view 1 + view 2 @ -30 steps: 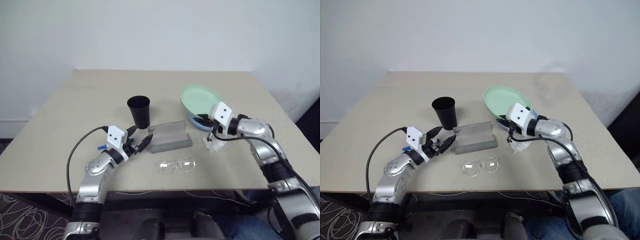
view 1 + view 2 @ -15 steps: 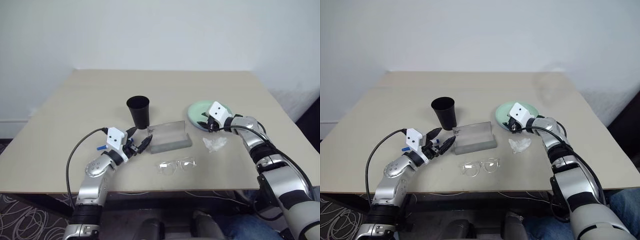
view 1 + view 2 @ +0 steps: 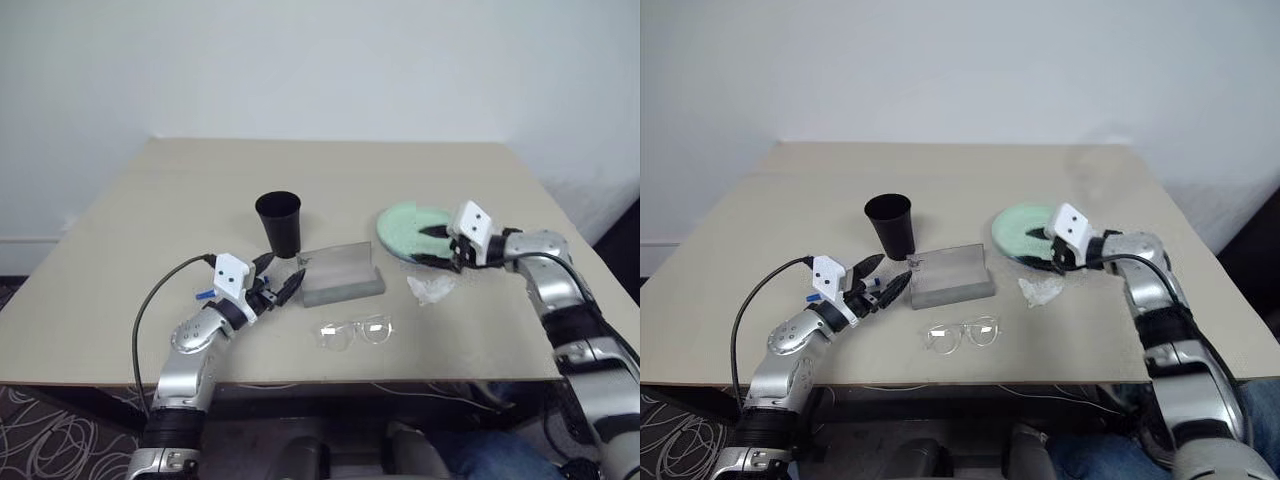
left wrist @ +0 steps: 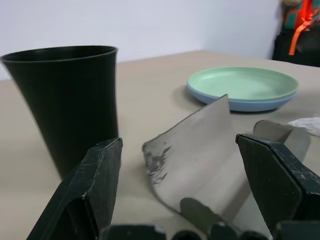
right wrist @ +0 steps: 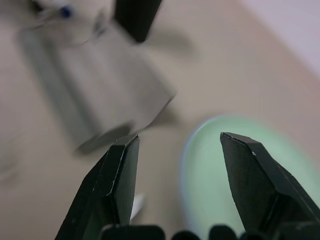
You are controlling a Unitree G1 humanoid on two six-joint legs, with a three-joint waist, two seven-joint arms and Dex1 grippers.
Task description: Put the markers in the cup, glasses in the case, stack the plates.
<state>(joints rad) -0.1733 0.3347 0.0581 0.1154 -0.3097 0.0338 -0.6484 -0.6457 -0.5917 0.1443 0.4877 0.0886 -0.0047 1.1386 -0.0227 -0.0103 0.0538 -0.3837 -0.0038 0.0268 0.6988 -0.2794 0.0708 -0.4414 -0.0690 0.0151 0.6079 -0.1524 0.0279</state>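
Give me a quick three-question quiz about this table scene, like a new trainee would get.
1. True or false: the mint green plate lies on the light blue plate.
2. What lies on the table nearest the front edge: A) the cup, B) the glasses, C) the case?
3. Fill in: the right gripper, beside the plates, has its jaws ____.

Key:
1. True; the green one sits on the blue one.
2. B; the glasses lie in front of the case, whose grey lid stands open.
3. Open, holding nothing.
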